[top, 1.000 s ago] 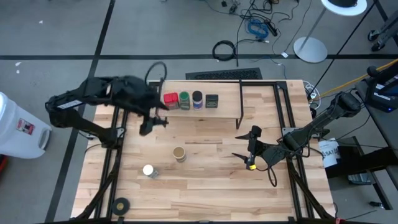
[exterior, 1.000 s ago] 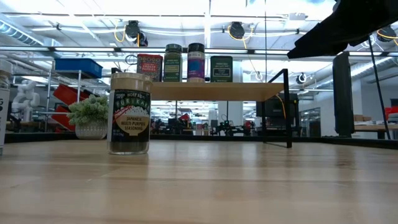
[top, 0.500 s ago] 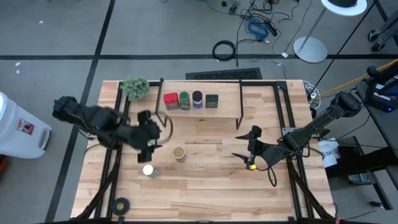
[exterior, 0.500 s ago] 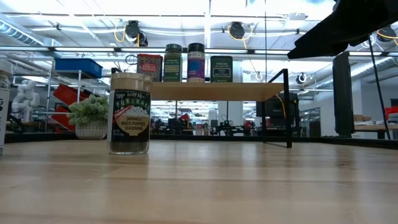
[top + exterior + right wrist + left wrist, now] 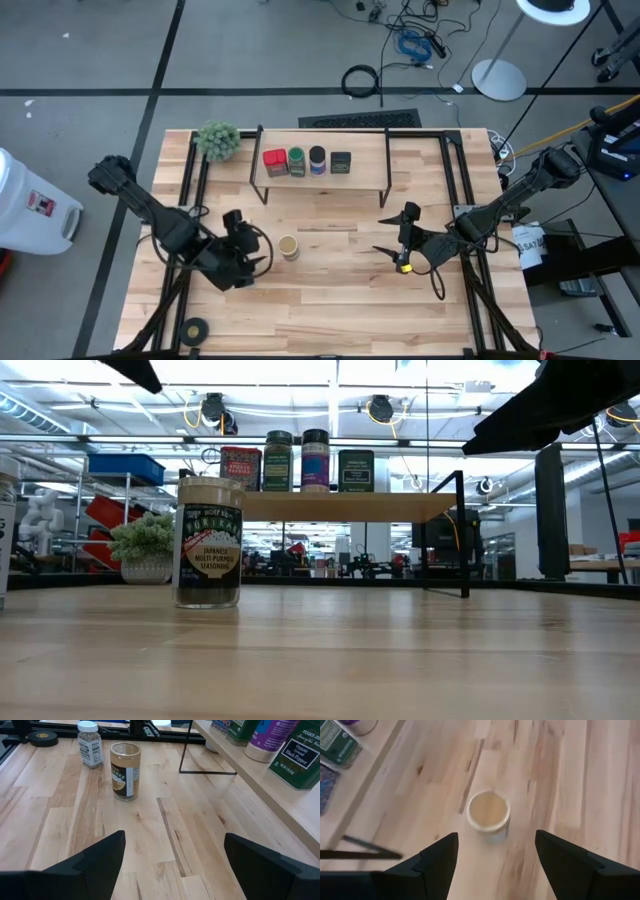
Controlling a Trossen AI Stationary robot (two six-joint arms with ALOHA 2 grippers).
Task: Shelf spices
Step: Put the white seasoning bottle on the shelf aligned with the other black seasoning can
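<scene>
Spices come in two lots at this moment. Four are up on the shelf (image 5: 370,172), in a row at its left end: red tin (image 5: 274,160), green-lidded jar (image 5: 296,160), dark-lidded jar (image 5: 317,158) and square tin (image 5: 341,162). They stand close together, which I judge leaves the right end of the board free for the rest.

Two are not yet shelved. The tan jar (image 5: 289,247) stands upright on the table (image 5: 330,310), in front of the shelf. The white-lidded jar (image 5: 89,744) stands near it, toward the front edge. From above it is hidden under my left arm.

My left gripper (image 5: 252,262) hangs above the table, just beside the tan jar, with nothing in it. Its fingers (image 5: 437,857) are spread. In the left wrist view the tan jar's lid sits between their lines, so I read this as lining up for a grasp from above. The gap looks wide enough to take the jar, but the jar sits closer to one finger. I would centre it before coming down, or that finger may tip it.

My right gripper (image 5: 385,236) waits over the table's right half, spread wide and empty, well apart from both jars. That keeps it out of the left arm's way.
</scene>
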